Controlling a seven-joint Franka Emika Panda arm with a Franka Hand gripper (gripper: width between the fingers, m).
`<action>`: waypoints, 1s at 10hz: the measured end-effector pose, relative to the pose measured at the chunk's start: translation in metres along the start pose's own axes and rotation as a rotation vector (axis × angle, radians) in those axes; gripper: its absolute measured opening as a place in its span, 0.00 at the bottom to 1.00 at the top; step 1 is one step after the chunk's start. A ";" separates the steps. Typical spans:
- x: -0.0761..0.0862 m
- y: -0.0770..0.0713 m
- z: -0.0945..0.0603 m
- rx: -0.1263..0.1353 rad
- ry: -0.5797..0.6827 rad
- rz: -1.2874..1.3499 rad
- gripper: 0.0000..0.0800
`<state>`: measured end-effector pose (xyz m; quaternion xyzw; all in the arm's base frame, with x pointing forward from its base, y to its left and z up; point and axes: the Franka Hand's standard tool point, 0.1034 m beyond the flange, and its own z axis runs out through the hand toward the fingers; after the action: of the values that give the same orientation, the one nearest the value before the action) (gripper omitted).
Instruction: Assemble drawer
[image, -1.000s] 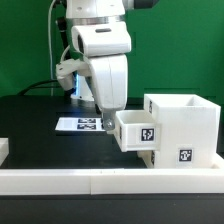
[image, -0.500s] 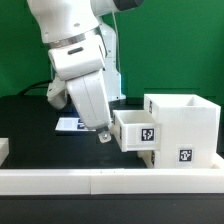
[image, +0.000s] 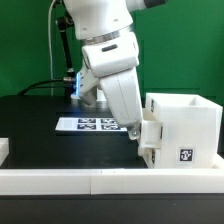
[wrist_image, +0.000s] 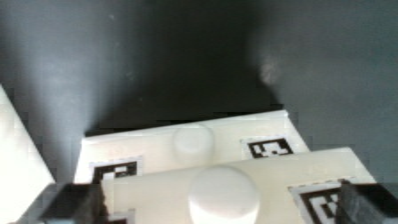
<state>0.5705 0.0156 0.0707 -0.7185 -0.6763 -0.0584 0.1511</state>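
Note:
The drawer's tall white box (image: 186, 118) stands at the exterior view's right. Its upper tray (image: 151, 136) sticks out only a little from the box front, and a tagged tray front (image: 185, 155) sits flush below it. My gripper (image: 136, 131) is tilted down against the upper tray's front. In the wrist view the upper tray's front with its round knob (wrist_image: 221, 190) fills the space between my fingers (wrist_image: 71, 205). The lower tray's knob (wrist_image: 192, 142) and tags show beyond it. My gripper (wrist_image: 222, 214) looks open, with nothing held.
The marker board (image: 92, 124) lies flat on the black table behind my arm. The low white border rail (image: 90, 181) runs along the front. A small white piece (image: 3, 149) shows at the exterior view's left edge.
My arm swung from the exterior view's left back to the right against the upper tray. The tray slid further into the box and now sticks out much less.

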 end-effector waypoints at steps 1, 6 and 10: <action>0.002 0.001 -0.001 -0.006 -0.025 0.008 0.81; -0.003 0.003 -0.001 -0.014 -0.061 -0.001 0.81; -0.005 0.003 0.000 -0.007 -0.059 -0.084 0.81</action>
<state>0.5733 0.0111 0.0690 -0.6913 -0.7100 -0.0458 0.1260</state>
